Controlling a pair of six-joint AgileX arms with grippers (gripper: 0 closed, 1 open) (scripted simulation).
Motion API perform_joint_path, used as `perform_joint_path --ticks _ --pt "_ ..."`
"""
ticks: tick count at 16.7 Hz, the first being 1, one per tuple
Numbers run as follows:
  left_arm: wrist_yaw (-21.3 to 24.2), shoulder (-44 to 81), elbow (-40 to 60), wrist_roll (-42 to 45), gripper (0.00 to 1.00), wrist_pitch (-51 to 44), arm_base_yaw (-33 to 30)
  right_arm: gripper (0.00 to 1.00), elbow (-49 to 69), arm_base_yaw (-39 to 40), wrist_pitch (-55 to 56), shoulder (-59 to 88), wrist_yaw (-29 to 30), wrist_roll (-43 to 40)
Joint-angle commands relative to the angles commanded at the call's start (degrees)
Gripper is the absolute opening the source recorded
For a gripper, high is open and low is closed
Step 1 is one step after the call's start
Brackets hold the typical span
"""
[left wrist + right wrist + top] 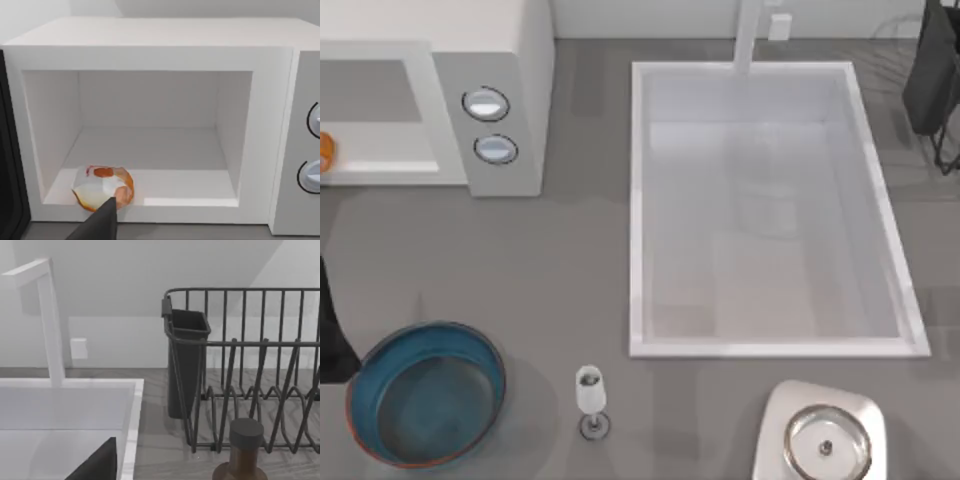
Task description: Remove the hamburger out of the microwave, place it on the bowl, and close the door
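Grey surface w/ white sink (770, 210) at centre. Hamburger (103, 186) sits at front-left of the open microwave (150, 55) cavity; left tool's dark fingertip (102, 220) just before it, grip can't be told. Blue bowl (425, 392) front-left.

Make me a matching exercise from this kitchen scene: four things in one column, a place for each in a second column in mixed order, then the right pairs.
Things:
1. hamburger
2. bowl
3. wine glass
4. steel dish

Places:
A. near edge of the counter, below the sink's right corner
B. front left of the microwave cavity floor
C. near left corner of the counter
D. standing on the counter between the bowl and the steel dish

Pairs: 1-B, 2-C, 3-D, 4-A
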Motion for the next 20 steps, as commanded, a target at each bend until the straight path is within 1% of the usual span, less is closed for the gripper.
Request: perform_joint_path --ticks 13,16,20 --pt "0.07 0.54 0.19 0.03 1.00 0.27 0.06 1.00 0.00 0.00 0.00 0.00 0.00 0.00" --pt "0.68 5.54 1.97 0.27 1.00 2.79 0.62 1.00 0.00 0.00 0.00 0.00 0.00 0.00" --pt "2.39 19.43 6.88 0.94 1.00 9.78 2.19 1.00 0.00 0.00 0.00 0.00 0.00 0.00"
